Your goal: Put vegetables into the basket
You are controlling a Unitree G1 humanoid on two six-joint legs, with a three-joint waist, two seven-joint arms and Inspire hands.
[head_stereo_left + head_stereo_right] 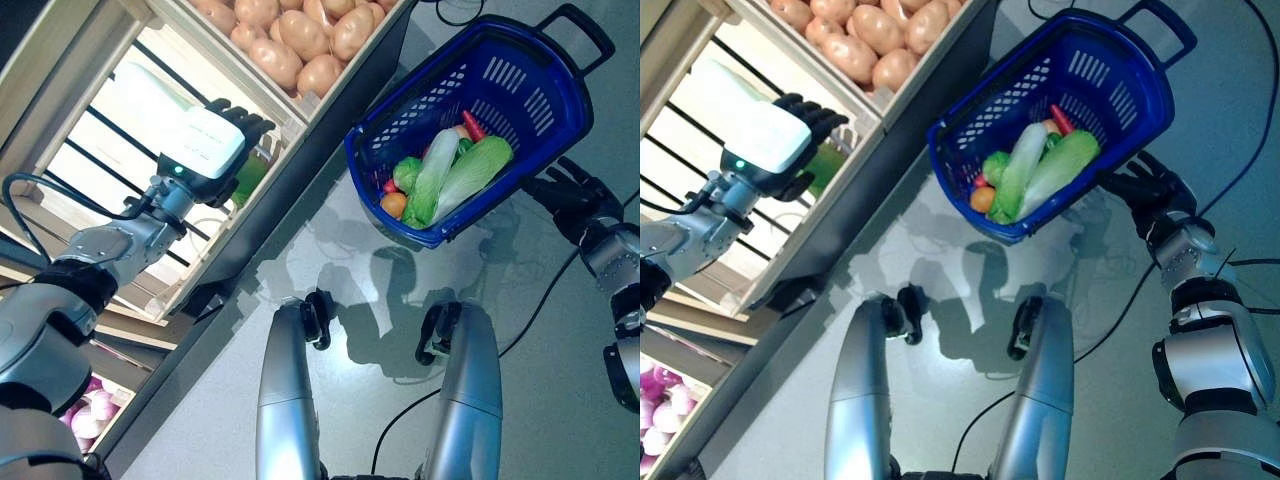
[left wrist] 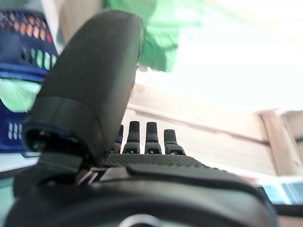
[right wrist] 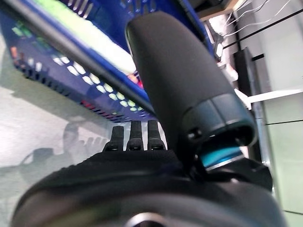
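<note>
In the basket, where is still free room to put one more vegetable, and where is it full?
The basket is tilted. Its upper part, toward the black handle, shows bare mesh. The lower corner is crowded: cabbages, a green piece, an orange one and a red one. The left hand is at the shelf, away from the basket.

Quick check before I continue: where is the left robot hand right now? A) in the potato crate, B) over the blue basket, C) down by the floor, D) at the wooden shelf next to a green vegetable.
D: the left robot hand is at the wooden shelf next to a green vegetable, apart from the blue basket and short of the potatoes.
</note>
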